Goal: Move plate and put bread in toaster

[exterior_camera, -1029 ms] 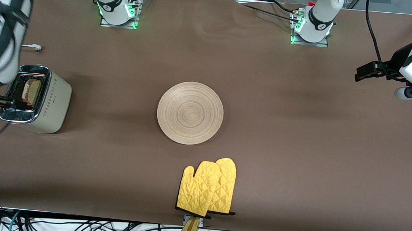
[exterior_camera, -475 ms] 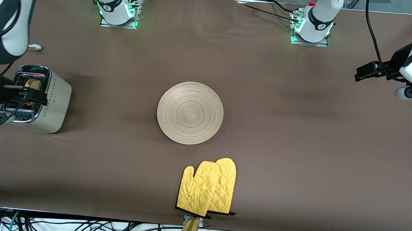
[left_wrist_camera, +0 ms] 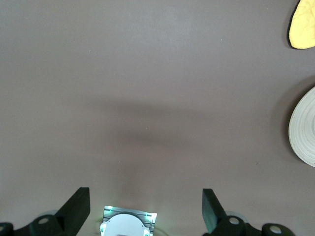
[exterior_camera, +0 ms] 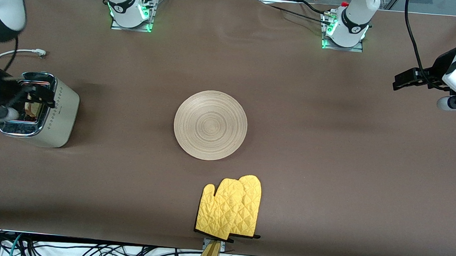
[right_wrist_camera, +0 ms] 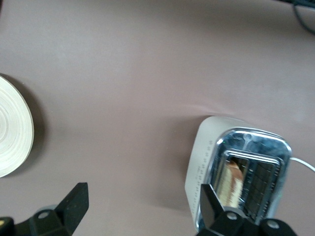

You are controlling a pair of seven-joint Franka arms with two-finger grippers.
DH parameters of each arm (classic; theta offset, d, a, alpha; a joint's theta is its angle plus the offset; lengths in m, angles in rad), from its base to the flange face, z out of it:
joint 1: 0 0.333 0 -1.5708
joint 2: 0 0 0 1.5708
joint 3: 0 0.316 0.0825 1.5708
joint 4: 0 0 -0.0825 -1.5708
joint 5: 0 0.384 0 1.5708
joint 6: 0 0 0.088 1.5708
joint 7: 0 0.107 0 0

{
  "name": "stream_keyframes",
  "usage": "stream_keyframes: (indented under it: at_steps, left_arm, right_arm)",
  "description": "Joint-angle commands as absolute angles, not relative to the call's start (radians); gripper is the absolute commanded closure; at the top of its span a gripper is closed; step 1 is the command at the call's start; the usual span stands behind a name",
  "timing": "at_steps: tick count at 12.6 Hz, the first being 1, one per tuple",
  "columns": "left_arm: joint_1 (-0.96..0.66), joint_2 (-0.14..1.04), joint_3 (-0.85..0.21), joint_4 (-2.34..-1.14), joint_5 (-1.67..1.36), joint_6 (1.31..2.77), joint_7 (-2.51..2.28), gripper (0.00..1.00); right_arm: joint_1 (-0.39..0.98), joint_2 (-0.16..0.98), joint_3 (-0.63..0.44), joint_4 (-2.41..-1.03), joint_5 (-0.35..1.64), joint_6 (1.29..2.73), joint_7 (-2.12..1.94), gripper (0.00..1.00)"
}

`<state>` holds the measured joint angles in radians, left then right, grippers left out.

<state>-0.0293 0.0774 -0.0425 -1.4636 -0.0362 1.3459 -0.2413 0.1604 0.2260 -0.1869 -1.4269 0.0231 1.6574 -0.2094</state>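
Observation:
The wooden plate (exterior_camera: 210, 124) lies bare in the middle of the table; its rim also shows in the right wrist view (right_wrist_camera: 12, 128) and in the left wrist view (left_wrist_camera: 305, 130). The cream toaster (exterior_camera: 58, 112) stands at the right arm's end. The bread (exterior_camera: 32, 109) sits in one of its slots, seen too in the right wrist view (right_wrist_camera: 230, 179). My right gripper (exterior_camera: 39, 95) hangs open and empty over the toaster's chrome top (right_wrist_camera: 256, 167). My left gripper (exterior_camera: 399, 82) waits open and empty above the table at the left arm's end.
A pair of yellow oven mitts (exterior_camera: 230, 208) lies nearer to the front camera than the plate, at the table's front edge. The toaster's white cord (exterior_camera: 16, 52) trails toward the arm bases. The left arm's base (left_wrist_camera: 128, 223) shows in the left wrist view.
My right gripper has shifted over the toaster's top toward the bases' side, with its wrist pulling back. The bread now shows lower in the slot. The left arm and plate have not moved.

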Motion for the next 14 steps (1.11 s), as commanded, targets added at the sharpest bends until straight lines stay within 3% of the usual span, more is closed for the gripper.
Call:
stream_keyframes:
  at_steps: [1,7,14]
  left_arm:
    - [-0.025,0.08,-0.041,-1.453,-0.061,1.331,-0.238,0.0]
    - [-0.025,0.08,-0.041,-1.453,-0.061,1.331,-0.238,0.0]
    - [-0.025,0.08,-0.041,-1.453,-0.061,1.331,-0.238,0.0]
  right_arm:
    - [0.068,0.082,-0.1,-1.567,0.002,1.698,-0.216,0.0]
    - [0.009,0.003,-0.067,-1.651,0.002,1.663,-0.146,0.0]
    - [0.011,0.057,-0.075,-1.588,-0.003,1.618,-0.129,0.0]
